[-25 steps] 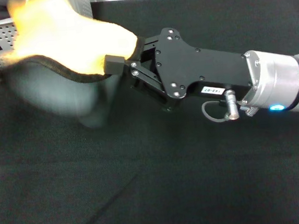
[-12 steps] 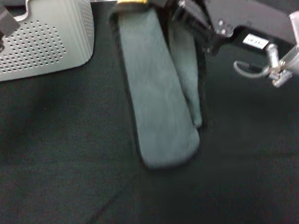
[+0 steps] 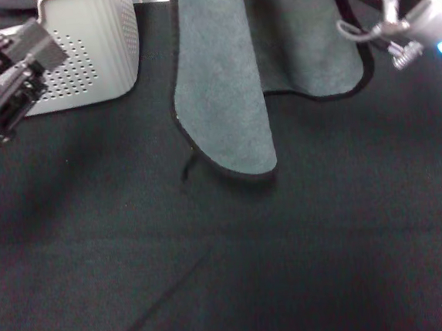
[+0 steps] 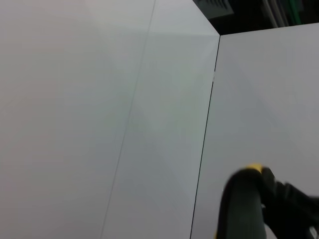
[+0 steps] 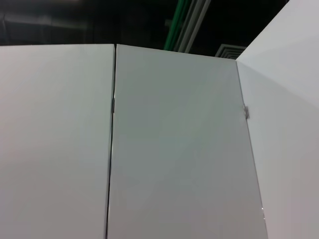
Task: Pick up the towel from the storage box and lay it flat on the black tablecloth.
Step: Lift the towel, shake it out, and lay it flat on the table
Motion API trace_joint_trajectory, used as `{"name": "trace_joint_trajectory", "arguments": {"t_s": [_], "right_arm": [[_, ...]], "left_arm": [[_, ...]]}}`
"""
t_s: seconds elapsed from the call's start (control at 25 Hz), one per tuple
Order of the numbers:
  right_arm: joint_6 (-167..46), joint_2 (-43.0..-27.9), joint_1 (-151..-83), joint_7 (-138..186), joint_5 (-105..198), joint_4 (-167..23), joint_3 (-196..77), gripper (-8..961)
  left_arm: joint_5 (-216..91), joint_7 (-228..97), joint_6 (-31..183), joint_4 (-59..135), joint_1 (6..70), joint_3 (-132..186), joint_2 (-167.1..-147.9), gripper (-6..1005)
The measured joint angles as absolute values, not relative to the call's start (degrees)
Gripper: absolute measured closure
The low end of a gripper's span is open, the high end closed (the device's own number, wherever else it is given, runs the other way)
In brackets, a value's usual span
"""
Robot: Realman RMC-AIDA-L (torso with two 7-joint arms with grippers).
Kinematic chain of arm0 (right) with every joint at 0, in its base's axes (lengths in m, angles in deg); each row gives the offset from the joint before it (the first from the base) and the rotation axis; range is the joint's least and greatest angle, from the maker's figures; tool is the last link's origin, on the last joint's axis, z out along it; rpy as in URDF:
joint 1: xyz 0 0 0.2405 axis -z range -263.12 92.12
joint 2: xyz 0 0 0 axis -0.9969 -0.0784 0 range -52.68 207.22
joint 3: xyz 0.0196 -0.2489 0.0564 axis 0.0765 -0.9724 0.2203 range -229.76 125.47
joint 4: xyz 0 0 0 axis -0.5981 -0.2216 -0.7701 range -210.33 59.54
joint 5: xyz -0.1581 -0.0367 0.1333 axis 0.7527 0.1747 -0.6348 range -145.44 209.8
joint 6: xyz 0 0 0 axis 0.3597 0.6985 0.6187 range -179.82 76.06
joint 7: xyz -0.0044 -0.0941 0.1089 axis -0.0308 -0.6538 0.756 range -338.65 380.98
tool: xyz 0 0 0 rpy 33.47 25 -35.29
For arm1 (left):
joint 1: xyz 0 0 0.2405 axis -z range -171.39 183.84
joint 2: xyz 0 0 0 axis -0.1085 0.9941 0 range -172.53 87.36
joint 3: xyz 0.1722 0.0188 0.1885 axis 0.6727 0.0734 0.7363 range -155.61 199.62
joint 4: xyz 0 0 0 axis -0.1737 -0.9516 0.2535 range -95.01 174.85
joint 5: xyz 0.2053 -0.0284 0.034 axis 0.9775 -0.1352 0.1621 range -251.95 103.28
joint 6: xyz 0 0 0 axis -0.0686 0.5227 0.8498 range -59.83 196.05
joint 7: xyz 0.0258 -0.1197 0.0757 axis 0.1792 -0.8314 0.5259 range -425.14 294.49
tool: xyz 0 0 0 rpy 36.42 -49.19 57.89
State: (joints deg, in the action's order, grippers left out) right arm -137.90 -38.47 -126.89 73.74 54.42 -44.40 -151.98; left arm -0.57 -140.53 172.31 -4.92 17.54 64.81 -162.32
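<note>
The towel [image 3: 226, 95] hangs in the air with its grey-green side toward me, in a long narrow fold and a wider flap [image 3: 311, 49], both black-edged. Its lower end floats just above the black tablecloth [image 3: 238, 272]. My right arm [image 3: 393, 11] reaches in at the top right. Its gripper is past the picture's upper edge, shut on the towel's top. The storage box [image 3: 98, 44], light grey and perforated, stands at the back left. My left gripper [image 3: 31, 74] hovers open in front of the box, well left of the towel.
White wall panels fill both wrist views. In the left wrist view a dark rounded shape with a yellow spot [image 4: 249, 204] shows low down. A thin black thread [image 3: 189, 167] dangles from the towel's edge.
The right arm has risen, lifting the towel clear of the cloth and spreading it wider. The left gripper has moved rightward and nearer, in front of the box.
</note>
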Motion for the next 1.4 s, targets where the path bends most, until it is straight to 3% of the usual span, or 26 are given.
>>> {"name": "trace_joint_trajectory", "arguments": {"t_s": [0.24,0.88,1.4], "right_arm": [[-137.33,-38.23,-129.62,74.18,54.39,-43.56,-151.64,940],[-142.76,-38.03,-127.56,77.29,54.65,-38.27,-149.26,935],[-143.46,-38.23,-127.66,77.67,55.21,-38.41,-149.18,931]], "left_arm": [[2.86,-133.22,170.67,-0.41,19.46,64.38,-162.17,593],[9.68,-125.01,169.5,6.19,21.51,64.53,-161.13,554],[15.07,-124.92,171.33,12.53,27.47,64.8,-160.95,483]]}}
